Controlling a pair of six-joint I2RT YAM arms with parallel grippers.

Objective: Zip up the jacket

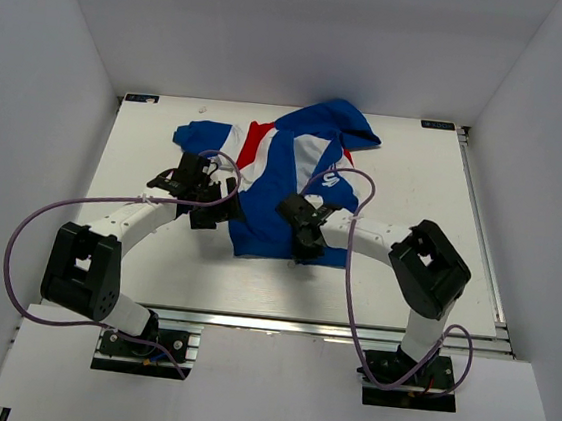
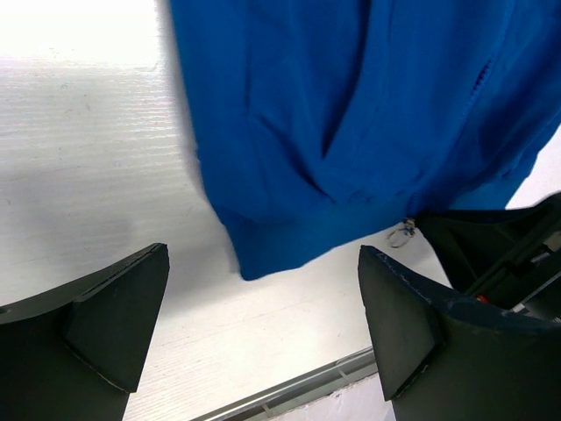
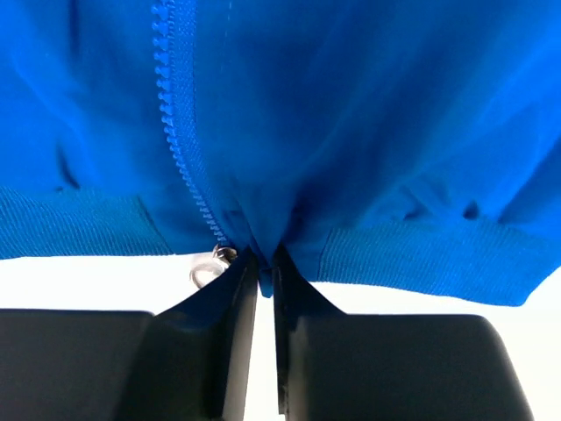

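Observation:
The royal-blue jacket [image 1: 289, 186] with white and red panels lies rumpled in the middle of the white table [image 1: 135, 256]. My right gripper [image 1: 305, 249] is at the jacket's near hem. In the right wrist view it [image 3: 266, 263] is shut on a fold of the blue ribbed hem [image 3: 412, 259], just right of the zipper's bottom end. The zipper teeth [image 3: 180, 132] run up to the left, and the metal pull ring [image 3: 203, 267] lies beside the left finger. My left gripper [image 1: 219, 209] is open over bare table [image 2: 263, 298], short of the jacket's lower corner [image 2: 263, 254].
White walls close in the table on three sides. An aluminium rail [image 1: 349, 330] runs along the near edge. Purple cables [image 1: 27, 234] loop off both arms. The right gripper's black body [image 2: 491, 250] shows in the left wrist view, close beside the left one.

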